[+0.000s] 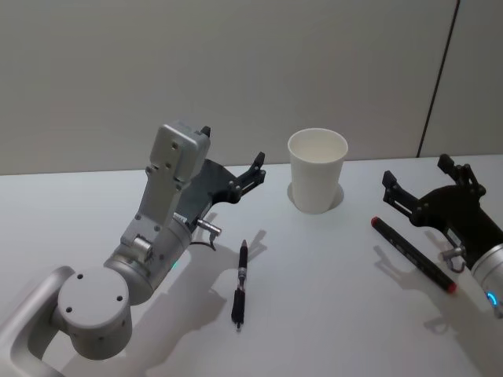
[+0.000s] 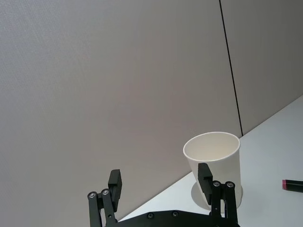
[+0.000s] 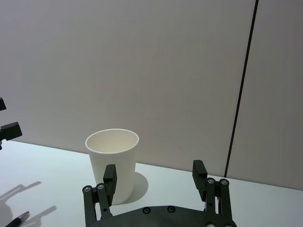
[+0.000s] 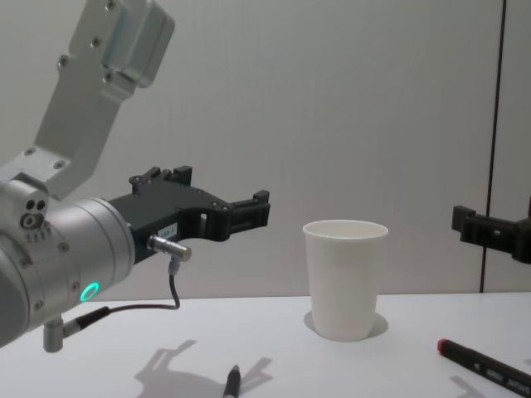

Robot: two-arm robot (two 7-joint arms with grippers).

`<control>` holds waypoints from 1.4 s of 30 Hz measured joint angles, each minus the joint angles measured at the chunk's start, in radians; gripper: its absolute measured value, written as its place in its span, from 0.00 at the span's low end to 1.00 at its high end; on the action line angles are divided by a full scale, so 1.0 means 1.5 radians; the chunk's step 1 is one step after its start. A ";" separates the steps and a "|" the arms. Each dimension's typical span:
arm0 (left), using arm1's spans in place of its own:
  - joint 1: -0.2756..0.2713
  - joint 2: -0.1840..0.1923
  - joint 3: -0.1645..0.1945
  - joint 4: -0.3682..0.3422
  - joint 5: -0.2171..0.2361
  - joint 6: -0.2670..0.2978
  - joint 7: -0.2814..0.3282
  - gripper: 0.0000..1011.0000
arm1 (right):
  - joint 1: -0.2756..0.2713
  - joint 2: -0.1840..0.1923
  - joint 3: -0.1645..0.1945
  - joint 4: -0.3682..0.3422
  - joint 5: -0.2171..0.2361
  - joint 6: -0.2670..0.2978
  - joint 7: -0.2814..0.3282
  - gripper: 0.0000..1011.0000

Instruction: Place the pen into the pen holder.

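While the left gripper [image 2: 160, 178] and right gripper [image 3: 154, 172] hover with fingers spread and empty, the white pen holder [image 1: 317, 177] stands upright on the worktop [image 1: 330, 314] between them. A dark pen [image 1: 240, 284] lies flat near the left gripper, a red-tipped marker [image 1: 413, 254] near the right.

The paper cup [image 1: 317, 169] stands upright ahead of the left gripper [image 2: 160, 178], off toward its right finger, with bare white table [image 1: 330, 314] between them. It is the one tall obstacle between the two tools. The right gripper [image 3: 155, 173], its fingers spread like the left's, has the cup ahead and toward its left finger. A black pen [image 1: 240, 284] lies flat below and beside the left gripper. A red-ended marker [image 1: 413, 254] lies flat close under the right gripper. The wall [image 1: 236, 71] closes the space behind the cup.
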 joint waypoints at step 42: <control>0.000 0.000 0.000 0.000 0.000 0.000 0.000 0.99 | -0.143 0.074 0.032 -0.107 0.042 0.016 -0.047 0.99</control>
